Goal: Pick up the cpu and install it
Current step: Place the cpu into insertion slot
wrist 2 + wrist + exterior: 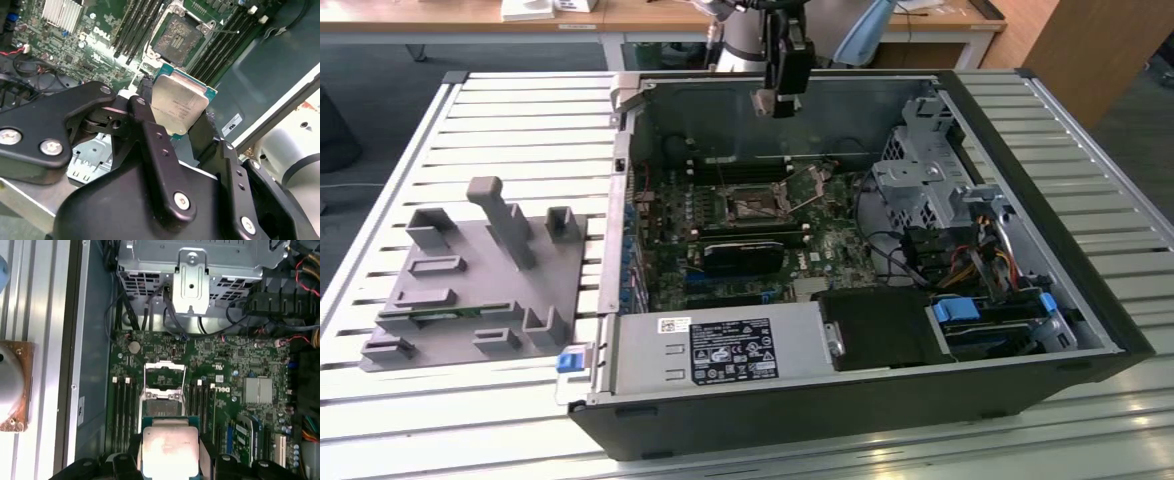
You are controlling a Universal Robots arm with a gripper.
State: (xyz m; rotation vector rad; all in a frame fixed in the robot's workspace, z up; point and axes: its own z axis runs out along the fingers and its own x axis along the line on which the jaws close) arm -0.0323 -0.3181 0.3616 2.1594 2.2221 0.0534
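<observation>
A big black sticker (734, 352) with white print and small signs sits on the grey power box (644, 372). A smaller white tag (672, 323) sits beside it. Short white letters (103, 39) stand on the green board (97, 22). The cpu (180, 100) has faint print on top. A little sticker (231, 125) is on the case wall (270, 55). All but the white letters, which say DELL, are too small to read.

The exterior view looks down at a slant, from high and well back, on the open case (854, 410) on the bench (507, 120). The first wrist view faces straight down on the motherboard (235, 370). The second wrist view looks close along the hand (175, 114). All three share the socket (758, 205), and both wrist views share the cpu (177, 102).
</observation>
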